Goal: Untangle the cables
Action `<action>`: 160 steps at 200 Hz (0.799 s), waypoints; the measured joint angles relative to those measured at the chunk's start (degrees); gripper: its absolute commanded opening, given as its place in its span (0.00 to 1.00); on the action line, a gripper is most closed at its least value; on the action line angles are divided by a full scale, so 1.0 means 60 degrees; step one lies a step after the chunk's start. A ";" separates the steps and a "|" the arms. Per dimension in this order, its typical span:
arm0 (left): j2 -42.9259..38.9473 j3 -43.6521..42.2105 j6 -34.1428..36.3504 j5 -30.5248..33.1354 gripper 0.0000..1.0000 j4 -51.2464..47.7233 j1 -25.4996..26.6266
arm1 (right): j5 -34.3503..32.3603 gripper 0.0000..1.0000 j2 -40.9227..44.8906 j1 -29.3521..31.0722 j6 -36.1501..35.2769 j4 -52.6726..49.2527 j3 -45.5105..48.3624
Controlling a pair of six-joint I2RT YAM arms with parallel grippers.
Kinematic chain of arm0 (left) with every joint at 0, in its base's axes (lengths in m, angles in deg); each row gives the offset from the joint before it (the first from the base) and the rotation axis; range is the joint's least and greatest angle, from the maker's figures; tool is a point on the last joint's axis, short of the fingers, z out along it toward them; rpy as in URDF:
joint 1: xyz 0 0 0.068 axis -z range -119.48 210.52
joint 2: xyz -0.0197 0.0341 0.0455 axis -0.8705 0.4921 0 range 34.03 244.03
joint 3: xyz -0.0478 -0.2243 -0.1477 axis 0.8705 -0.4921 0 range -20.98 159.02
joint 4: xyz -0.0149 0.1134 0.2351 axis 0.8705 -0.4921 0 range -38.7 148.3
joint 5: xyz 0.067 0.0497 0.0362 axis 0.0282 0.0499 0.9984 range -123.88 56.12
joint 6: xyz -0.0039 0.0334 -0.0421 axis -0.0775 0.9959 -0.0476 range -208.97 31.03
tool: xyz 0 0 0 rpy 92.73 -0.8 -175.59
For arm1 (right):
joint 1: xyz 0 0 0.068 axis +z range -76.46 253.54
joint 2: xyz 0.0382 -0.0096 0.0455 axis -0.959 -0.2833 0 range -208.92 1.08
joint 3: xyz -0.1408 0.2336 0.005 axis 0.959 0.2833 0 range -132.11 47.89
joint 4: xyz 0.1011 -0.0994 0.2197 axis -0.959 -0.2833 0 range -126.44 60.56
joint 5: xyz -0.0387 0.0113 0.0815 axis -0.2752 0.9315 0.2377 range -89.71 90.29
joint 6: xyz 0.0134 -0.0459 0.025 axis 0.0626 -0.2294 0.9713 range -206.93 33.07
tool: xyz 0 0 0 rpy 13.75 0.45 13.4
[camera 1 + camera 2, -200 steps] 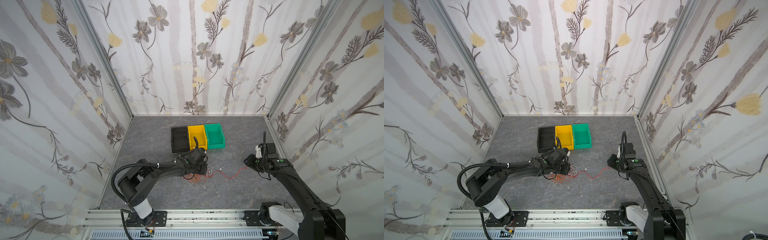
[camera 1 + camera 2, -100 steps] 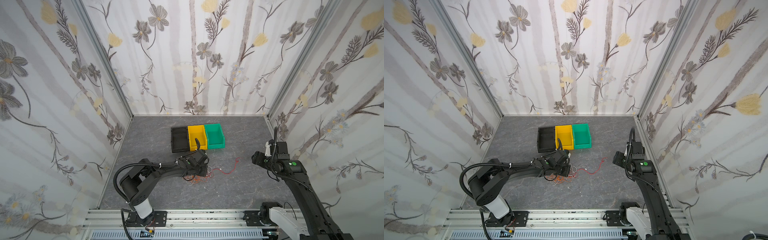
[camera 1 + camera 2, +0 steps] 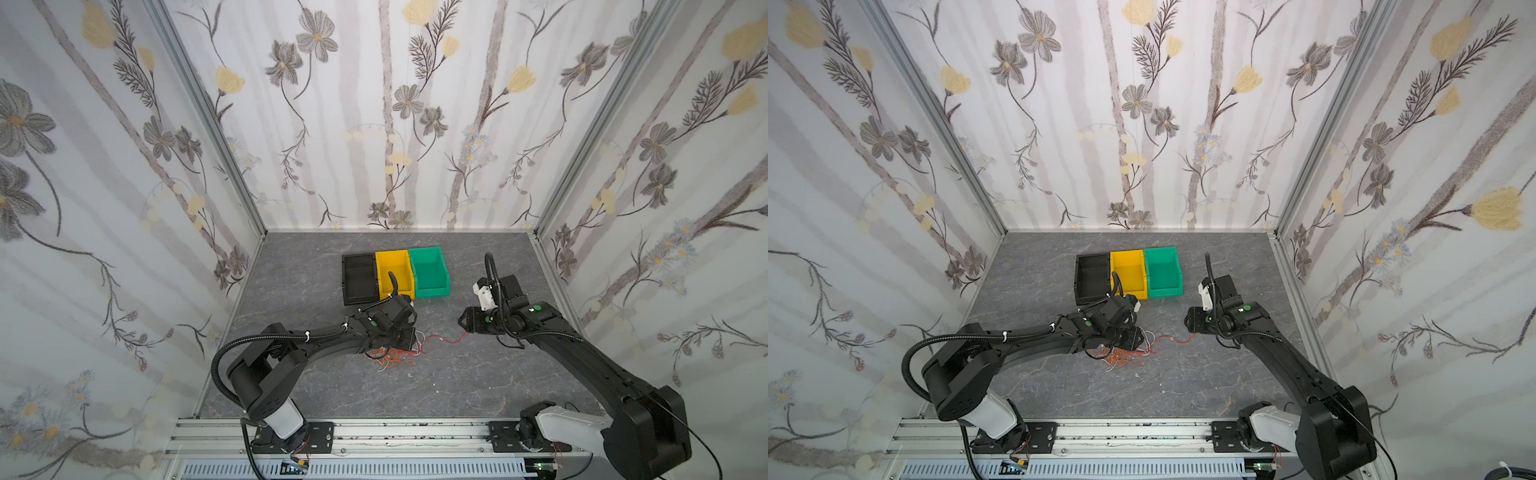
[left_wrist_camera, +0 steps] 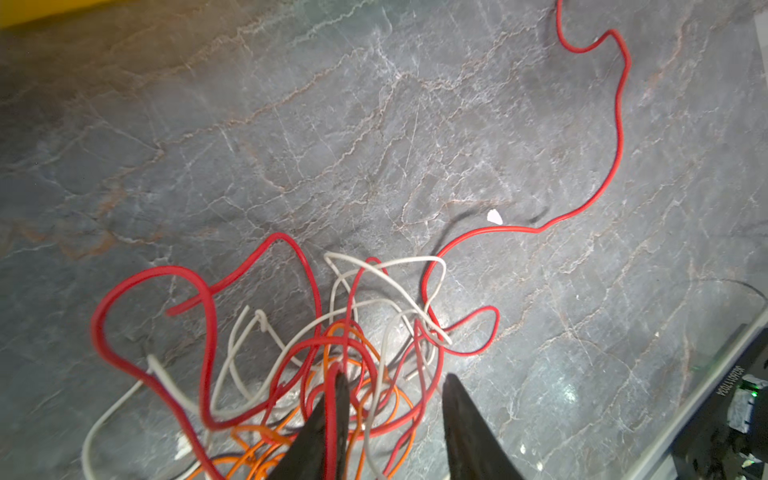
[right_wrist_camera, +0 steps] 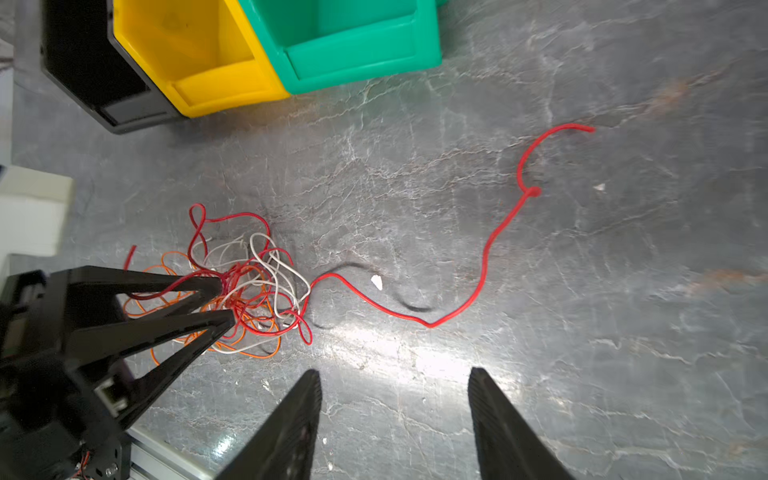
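The cables are a tangle (image 3: 392,353) (image 3: 1121,355) of thin red, orange and white wires on the grey floor. One long red cable (image 3: 446,340) (image 5: 484,266) trails out of it toward the right arm. My left gripper (image 4: 395,376) (image 5: 226,301) is open and reaches into the tangle; several wires pass between its jaws and a red wire lies along one finger (image 4: 332,415). My right gripper (image 5: 395,371) (image 3: 461,322) hangs open with nothing between its fingers, just beyond the free end of the long red cable.
A black bin (image 3: 359,278), a yellow bin (image 3: 392,270) and a green bin (image 3: 428,270) stand side by side just behind the tangle. A small white scrap (image 5: 376,281) lies by the long red cable. Patterned walls close three sides; a metal rail (image 3: 374,432) runs along the front.
The right arm swung back toward the right wall, then came down and left again near the red cable's end. That cable's end has shifted and now lies slack. The left arm has barely moved.
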 measured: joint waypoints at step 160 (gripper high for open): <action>-0.0612 -0.0612 0.0018 -0.0492 0.53 0.0098 -0.0412 | 0.0951 0.44 -0.4703 0.1530 -0.1967 0.0525 -0.1395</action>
